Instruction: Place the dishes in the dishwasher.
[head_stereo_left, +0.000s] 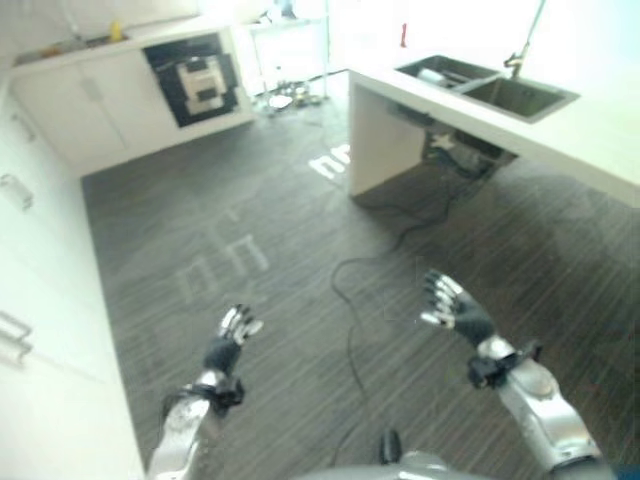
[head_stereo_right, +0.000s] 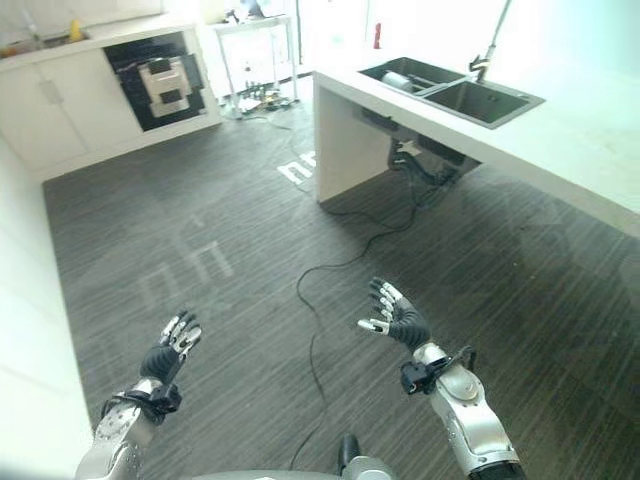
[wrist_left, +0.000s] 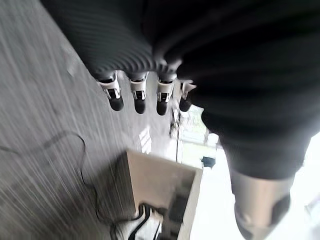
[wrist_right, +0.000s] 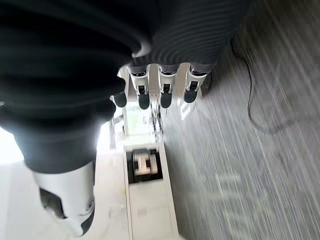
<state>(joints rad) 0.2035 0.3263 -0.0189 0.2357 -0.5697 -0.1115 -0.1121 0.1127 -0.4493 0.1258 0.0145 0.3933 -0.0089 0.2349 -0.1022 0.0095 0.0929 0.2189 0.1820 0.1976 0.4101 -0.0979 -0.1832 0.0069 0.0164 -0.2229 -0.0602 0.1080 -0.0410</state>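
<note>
Both hands hang open over the dark wood floor with nothing in them. My left hand (head_stereo_left: 230, 340) is at the lower left, its fingers (wrist_left: 137, 95) straight. My right hand (head_stereo_left: 455, 312) is at the lower right, fingers (wrist_right: 160, 92) straight too. Far ahead on the left, a dark appliance opening (head_stereo_left: 197, 82) in the white cabinets shows a pale rack inside; the same opening (wrist_right: 145, 165) appears past my right hand. A double sink (head_stereo_left: 490, 85) sits in the white counter at the upper right. A pale item (head_stereo_right: 397, 79), too small to tell, lies in its left basin.
The white counter island (head_stereo_left: 560, 135) runs along the right, its end panel (head_stereo_right: 345, 140) facing the open floor. White cabinets (head_stereo_left: 30, 300) with handles line the left. Small clutter (head_stereo_left: 285, 98) lies under a white table at the back.
</note>
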